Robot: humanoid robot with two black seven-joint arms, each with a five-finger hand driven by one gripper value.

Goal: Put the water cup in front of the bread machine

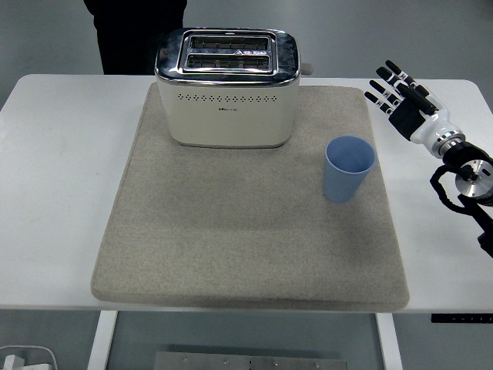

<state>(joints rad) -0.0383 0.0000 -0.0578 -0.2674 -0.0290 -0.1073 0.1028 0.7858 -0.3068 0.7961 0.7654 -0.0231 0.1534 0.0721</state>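
A light blue cup [349, 168] stands upright on the beige mat [231, 254], to the right of and a little nearer than the toaster. The cream and chrome two-slot toaster [228, 88] stands at the mat's far middle. My right hand [398, 94] hovers at the right of the mat, beyond and to the right of the cup. Its fingers are spread and hold nothing. It is apart from the cup. My left arm does not show.
The white table [54, 193] carries the mat. A person in dark clothes [135, 31] stands behind the table at the top left. The mat in front of the toaster is bare.
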